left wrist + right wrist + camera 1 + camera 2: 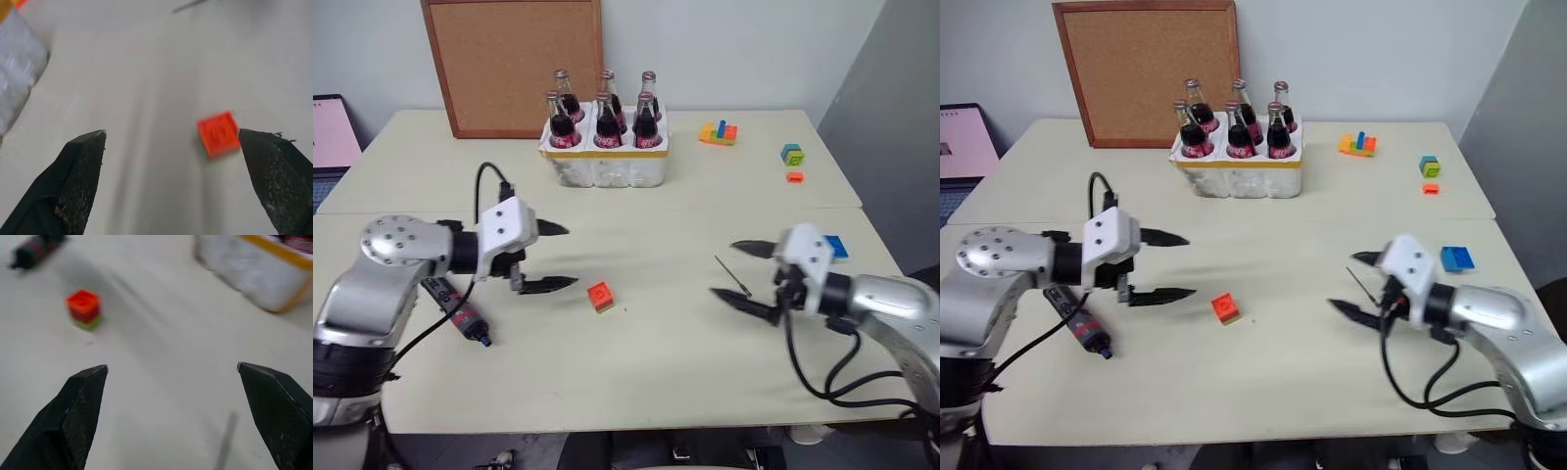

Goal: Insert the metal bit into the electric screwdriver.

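Lying partly hidden under the left arm, electric screwdriver point(460, 315); metal bit point(731, 275) on table below wide right claw point(737, 273); left claw point(554, 257) wide.

The stubby black electric screwdriver with a dark red band point(458, 315) lies partly hidden under the left arm; the thin dark-grey metal bit point(226, 440) is blurred.

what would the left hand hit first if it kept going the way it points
Probably the small red brick on the table. The open left hand points toward it, though the brick sits nearer one finger, so it might pass beside it.
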`<state>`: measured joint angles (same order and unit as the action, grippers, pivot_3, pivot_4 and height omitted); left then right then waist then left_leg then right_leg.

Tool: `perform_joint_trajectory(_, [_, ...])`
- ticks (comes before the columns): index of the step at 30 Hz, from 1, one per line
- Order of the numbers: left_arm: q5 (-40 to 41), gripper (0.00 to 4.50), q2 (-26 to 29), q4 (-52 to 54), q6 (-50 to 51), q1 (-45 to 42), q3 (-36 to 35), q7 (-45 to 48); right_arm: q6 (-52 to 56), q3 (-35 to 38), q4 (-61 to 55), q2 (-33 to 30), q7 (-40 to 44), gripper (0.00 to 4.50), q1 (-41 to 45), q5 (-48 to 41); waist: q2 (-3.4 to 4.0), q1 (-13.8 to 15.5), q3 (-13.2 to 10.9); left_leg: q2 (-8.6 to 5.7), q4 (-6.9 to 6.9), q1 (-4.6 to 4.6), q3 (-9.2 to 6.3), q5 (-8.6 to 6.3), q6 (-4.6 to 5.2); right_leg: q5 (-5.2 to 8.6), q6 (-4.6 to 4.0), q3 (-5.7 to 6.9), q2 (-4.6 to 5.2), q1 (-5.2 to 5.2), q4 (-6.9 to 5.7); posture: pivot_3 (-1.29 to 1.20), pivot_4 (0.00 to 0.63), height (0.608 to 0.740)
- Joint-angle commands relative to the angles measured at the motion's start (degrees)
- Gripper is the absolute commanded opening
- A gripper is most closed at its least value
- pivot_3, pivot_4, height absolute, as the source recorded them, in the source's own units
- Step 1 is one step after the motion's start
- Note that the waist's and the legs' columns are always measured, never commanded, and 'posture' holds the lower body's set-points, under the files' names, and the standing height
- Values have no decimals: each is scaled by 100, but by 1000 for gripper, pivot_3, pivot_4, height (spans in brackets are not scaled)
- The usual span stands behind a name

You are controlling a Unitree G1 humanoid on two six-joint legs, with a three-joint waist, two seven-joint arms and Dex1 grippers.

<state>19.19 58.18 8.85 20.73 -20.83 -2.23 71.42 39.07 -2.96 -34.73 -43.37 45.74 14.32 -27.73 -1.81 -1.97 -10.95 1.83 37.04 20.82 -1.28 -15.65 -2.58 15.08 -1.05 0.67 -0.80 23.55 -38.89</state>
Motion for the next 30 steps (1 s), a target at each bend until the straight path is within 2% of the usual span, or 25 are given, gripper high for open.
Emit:
perform_joint_trajectory(1, [65,4500,301,257,-44,551,-509,79,-208,-1066,610,621,-39,4454,795,535,-15,21,-2,-4,1,3,3,0,0,0,0,-2,5,1,4,0,150,740])
perform_joint_trajectory(6, [337,4500,388,810,257,1277,-944,19,-197,-1946,1147,1578,-382,4454,997,946,-25,72,-2,5,1,33,-1,0,0,2,-4,-2,21,26,5,0,150,740])
perform_joint_trajectory(10, [454,4500,410,1148,411,1630,-1167,-25,-309,-2296,1671,2114,-654,4454,1061,1287,-26,64,-2,26,10,83,-1,0,0,2,-5,2,31,72,-5,0,150,740])
perform_joint_trajectory(20, [563,4500,413,1350,597,1657,-1136,-133,-565,-2567,2924,3205,-949,4454,1441,1763,-25,39,-2,72,11,62,6,0,0,-4,-14,8,-14,67,-14,0,150,740])
perform_joint_trajectory(29, [586,4500,418,1345,666,1515,-1036,-125,-906,-2570,3490,3683,-1007,4454,1556,2072,-25,35,-2,77,9,62,12,0,0,-5,-17,3,-23,69,-13,0,150,740])
perform_joint_trajectory(30, [585,4500,417,1345,665,1507,-1029,-122,-944,-2554,3539,3727,-1015,4282,1567,2093,-25,35,-2,77,9,62,13,0,0,-5,-17,2,-23,69,-13,0,150,740])
